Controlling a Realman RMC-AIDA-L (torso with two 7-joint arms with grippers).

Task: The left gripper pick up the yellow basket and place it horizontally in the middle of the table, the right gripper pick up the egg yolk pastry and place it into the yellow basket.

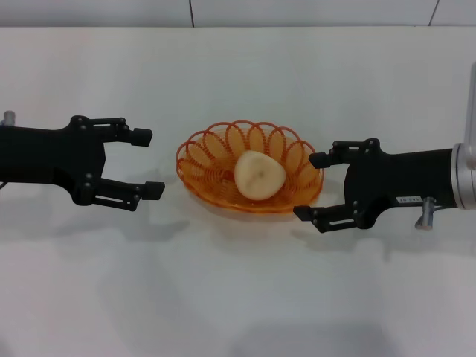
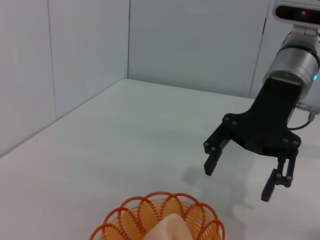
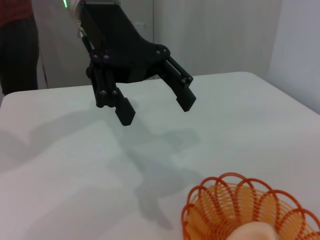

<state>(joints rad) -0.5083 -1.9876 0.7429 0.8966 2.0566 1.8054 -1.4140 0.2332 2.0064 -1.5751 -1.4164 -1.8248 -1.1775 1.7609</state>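
We are seeing both steps done, the egg yolk pastry [image 1: 259,175] lying in the yellow basket [image 1: 201,160] mid-table [image 1: 238,297], while our left gripper [image 1: 148,163] and right gripper [image 1: 311,186] are flanking it, jaws wide and empty.

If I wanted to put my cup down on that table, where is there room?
The table is bare along its near edge and behind the yellow basket. The middle strip is crowded: the left hand and right hand flank the basket holding the egg yolk pastry.
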